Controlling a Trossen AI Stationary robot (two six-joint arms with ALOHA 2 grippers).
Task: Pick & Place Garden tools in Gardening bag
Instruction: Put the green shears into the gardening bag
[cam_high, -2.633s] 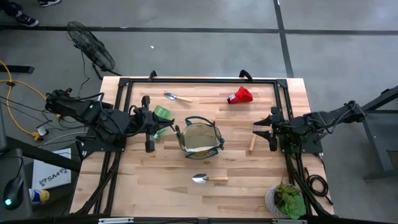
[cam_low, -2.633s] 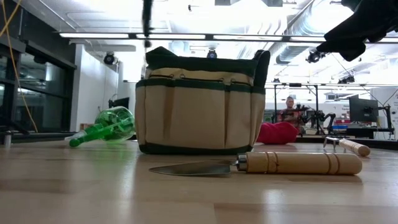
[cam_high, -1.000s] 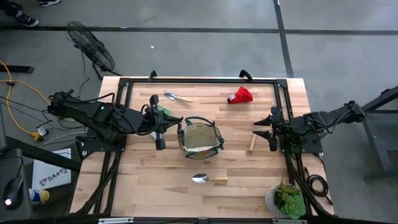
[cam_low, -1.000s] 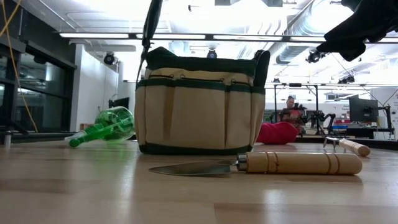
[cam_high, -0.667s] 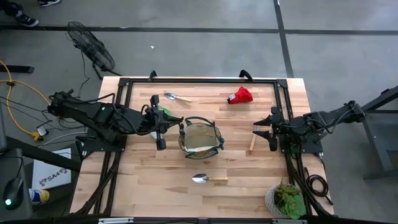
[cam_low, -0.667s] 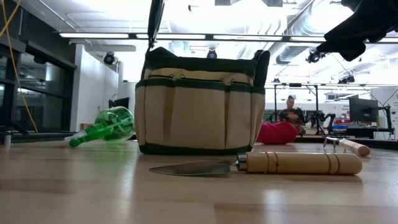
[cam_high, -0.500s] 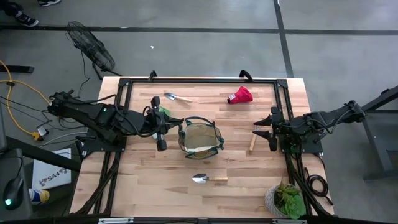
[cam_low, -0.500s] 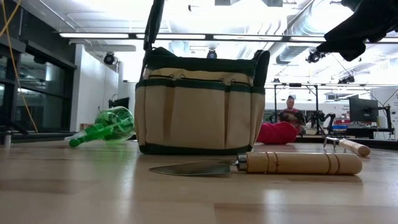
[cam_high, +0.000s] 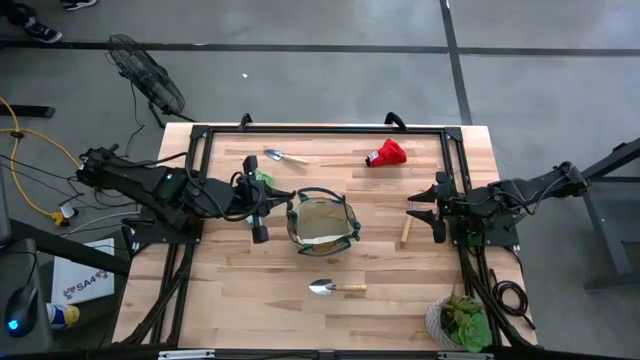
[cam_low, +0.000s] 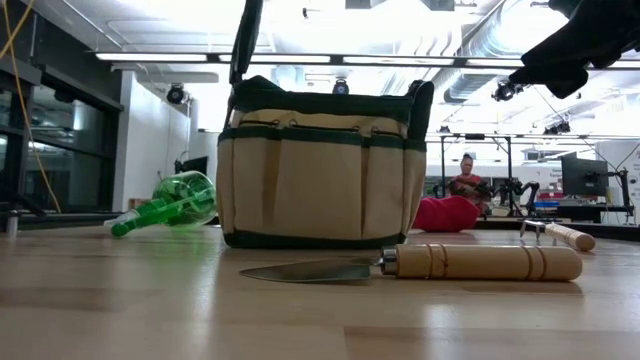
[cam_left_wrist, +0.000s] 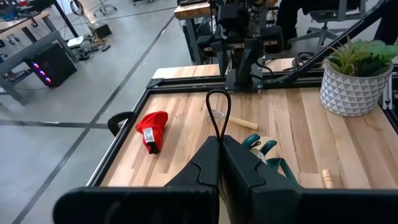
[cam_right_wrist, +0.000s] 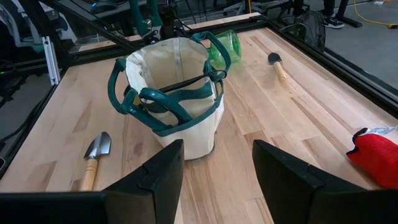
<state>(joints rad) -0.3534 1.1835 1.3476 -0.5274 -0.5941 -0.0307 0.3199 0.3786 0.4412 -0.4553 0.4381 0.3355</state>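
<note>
Since earlier our left gripper (cam_high: 262, 200), clamped on dark shears (cam_left_wrist: 218, 112), has stayed near the gardening bag (cam_high: 322, 221) rim. We judge we're placing; next, release inside. Right gripper (cam_right_wrist: 214, 163) waits open.

A: Surface? 
B: Pale wooden table (cam_high: 250, 290), dark frame rails along its edges.

A: Centre of frame? 
B: Gardening bag (cam_high: 322, 222), standing upright.

A: Upper area? 
B: Trowel (cam_high: 285, 156), upper left; red piece (cam_high: 386, 153), upper right; green piece (cam_low: 170, 202) left of the bag.

A: Lower area? 
B: Second trowel (cam_high: 336, 287) below the bag; potted plant (cam_high: 459, 322), lower right.

A: Right of the bag? 
B: Wooden-handled tool (cam_high: 406, 230).
</note>
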